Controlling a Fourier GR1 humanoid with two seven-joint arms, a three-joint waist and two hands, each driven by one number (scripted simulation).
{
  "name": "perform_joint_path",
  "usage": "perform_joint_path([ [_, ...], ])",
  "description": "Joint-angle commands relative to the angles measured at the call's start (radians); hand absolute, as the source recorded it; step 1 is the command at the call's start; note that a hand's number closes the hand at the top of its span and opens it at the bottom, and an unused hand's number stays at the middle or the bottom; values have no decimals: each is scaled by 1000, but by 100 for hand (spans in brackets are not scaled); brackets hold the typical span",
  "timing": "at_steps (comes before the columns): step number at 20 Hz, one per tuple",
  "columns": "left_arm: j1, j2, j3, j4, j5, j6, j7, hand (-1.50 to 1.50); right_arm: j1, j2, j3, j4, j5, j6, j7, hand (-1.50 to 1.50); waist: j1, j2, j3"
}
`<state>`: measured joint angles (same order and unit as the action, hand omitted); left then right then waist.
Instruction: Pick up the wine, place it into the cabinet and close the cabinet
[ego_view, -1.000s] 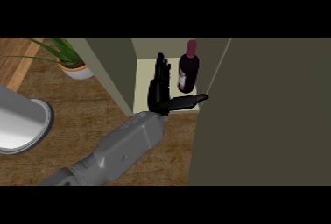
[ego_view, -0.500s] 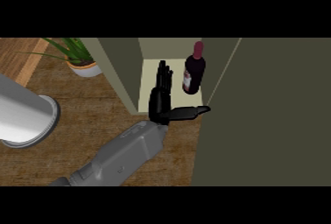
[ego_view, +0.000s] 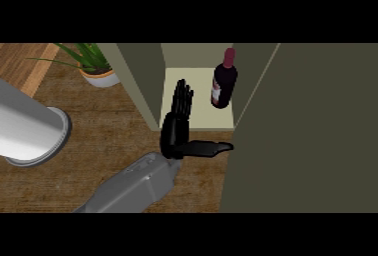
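Observation:
The wine bottle (ego_view: 224, 82), dark with a red neck and a pale label, stands upright on the cream shelf (ego_view: 199, 117) inside the open cabinet. My left hand (ego_view: 177, 127) lies just left of and below the bottle. Its fingers are straight and reach into the cabinet opening, while its thumb sticks out to the right near the shelf's front edge. The hand is open, holds nothing, and a small gap separates it from the bottle. The cabinet door (ego_view: 310, 130) stands open as a large dark olive panel at the right. My right hand does not show.
A potted green plant (ego_view: 94, 70) stands on the wooden counter (ego_view: 111, 135) at the upper left. A big grey-white cylinder (ego_view: 29, 132) fills the left edge. The cabinet's left wall (ego_view: 144, 85) runs beside my fingers.
The hand has drawn back towards me; the thumb now sits below the shelf edge. The bottle stays upright in the cabinet.

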<state>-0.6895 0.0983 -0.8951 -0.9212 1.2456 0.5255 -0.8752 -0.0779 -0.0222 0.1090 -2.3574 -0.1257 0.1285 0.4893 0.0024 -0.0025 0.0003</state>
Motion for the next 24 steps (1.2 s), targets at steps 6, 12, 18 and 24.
perform_joint_path([
  [6,182,161,-26,-319,-161,-29,70,-150,0,-22,-33,-17,23,-3,4,-150,7,-2,0],
  [12,291,300,-25,-534,-226,-49,128,-150,1,-76,-50,-54,-118,73,57,150,6,-2,0],
  [18,407,481,1,-778,-239,-90,179,150,79,-146,-22,-95,-170,204,26,150,8,-3,0],
  [24,545,647,98,-875,-199,-212,170,150,106,-130,77,-135,-247,218,103,150,9,-2,-1],
])
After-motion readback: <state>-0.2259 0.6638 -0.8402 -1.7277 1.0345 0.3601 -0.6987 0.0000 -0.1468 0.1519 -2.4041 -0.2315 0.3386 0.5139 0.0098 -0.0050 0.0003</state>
